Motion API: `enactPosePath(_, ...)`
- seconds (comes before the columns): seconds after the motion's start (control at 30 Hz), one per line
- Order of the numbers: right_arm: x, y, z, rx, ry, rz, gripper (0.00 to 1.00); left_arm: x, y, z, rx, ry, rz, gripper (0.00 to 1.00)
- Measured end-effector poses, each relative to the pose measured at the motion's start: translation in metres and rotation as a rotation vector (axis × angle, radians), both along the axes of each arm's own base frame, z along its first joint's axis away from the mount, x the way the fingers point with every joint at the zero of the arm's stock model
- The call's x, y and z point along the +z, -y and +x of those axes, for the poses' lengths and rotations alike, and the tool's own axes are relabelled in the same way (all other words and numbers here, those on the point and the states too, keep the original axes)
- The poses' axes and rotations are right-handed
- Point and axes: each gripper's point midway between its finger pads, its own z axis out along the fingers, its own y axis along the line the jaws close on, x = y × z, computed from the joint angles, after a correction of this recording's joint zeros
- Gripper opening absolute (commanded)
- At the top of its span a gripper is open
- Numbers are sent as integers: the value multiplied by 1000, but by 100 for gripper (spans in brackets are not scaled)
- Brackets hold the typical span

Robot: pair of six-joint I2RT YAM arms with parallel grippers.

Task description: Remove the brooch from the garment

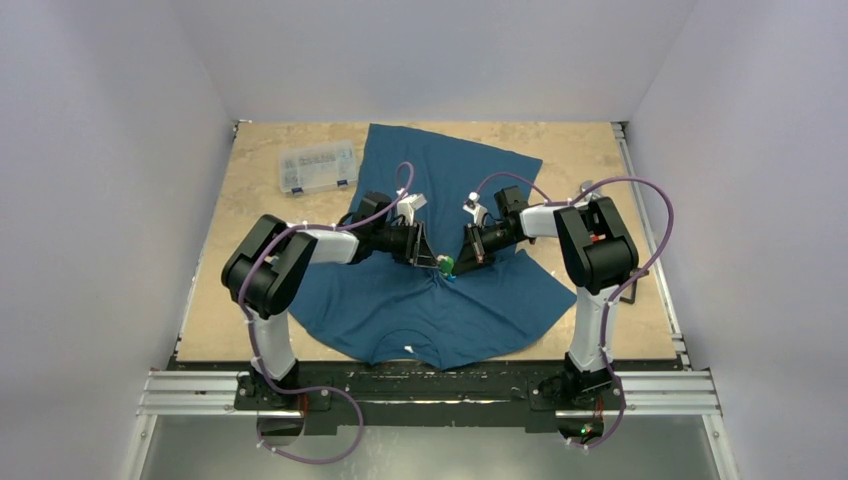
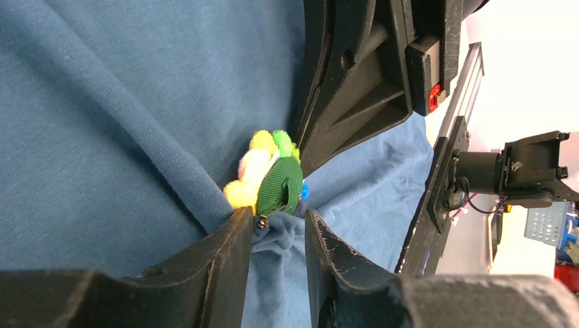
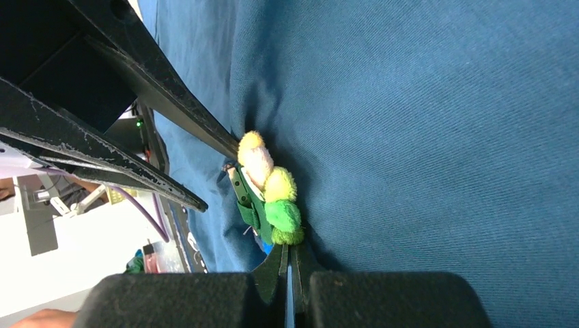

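Note:
The teal-blue garment [image 1: 470, 310] lies spread on the board, neckline toward the arm bases. The brooch [image 1: 446, 265] sits at its middle, where both grippers meet. In the left wrist view the brooch [image 2: 276, 181] stands on edge, its green backing and pin showing. My left gripper [image 2: 278, 222] is closing on a bunched fold of garment [image 2: 102, 102] just under the pin. In the right wrist view my right gripper [image 3: 290, 249] is nearly closed, with its tips on the green edge of the brooch [image 3: 270, 195]. The garment [image 3: 444, 137] fills most of that view.
A clear plastic parts box [image 1: 318, 167] lies on the board at the back left. A dark object [image 1: 634, 282] lies by the right arm near the board's right edge. The left gripper's fingers [image 3: 157, 89] cross the right wrist view beside the brooch.

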Motion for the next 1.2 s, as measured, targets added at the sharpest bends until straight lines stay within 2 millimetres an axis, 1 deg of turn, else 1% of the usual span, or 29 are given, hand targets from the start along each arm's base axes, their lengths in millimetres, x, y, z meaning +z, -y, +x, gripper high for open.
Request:
enactPosePath(0.17, 0, -2, -2, 6, -1, 2, 0, -1, 2, 1, 17, -28, -11, 21)
enactPosePath(0.33, 0, -2, -3, 8, 2, 0, 0, 1, 2, 2, 35, -52, -20, 18)
enactPosePath(0.43, 1, -1, -3, 7, 10, -5, 0, 2, 3, 2, 41, -63, -24, 14)
enactPosePath(0.53, 0, -2, -3, 7, 14, -10, 0, 2, 3, 2, 42, -65, -25, 5)
enactPosePath(0.6, 0, -2, -3, 7, 15, -10, 8, 2, 3, 2, 44, -67, -26, 0)
enactPosePath(0.7, 1, -1, -4, 13, 19, -11, 25, 2, 3, 2, 46, -68, -26, 0)
enactPosePath(0.73, 2, 0, -5, 17, 22, -12, 30, 2, 3, 2, 46, -69, -26, 0)
enactPosePath(0.77, 3, 0, -6, 23, 23, -13, 33, 2, 2, 2, 47, -68, -24, 0)
enactPosePath(0.83, 7, 2, -9, 37, 39, -20, 37, 3, 1, 2, 49, -66, -17, 0)
enactPosePath(0.93, 12, 7, -10, 58, 86, -45, 38, 8, 0, 3, 48, -37, -3, 0)
enactPosePath(1.0, 13, 11, -11, 73, 113, -69, 39, 17, -1, 6, 45, 4, 3, 0)
enactPosePath(1.1, 8, 18, -15, 95, 126, -110, 40, 32, 0, 12, 36, 74, 5, 0)
enactPosePath(1.2, 5, 22, -18, 111, 132, -130, 46, 47, 1, 19, 28, 135, 6, 0)
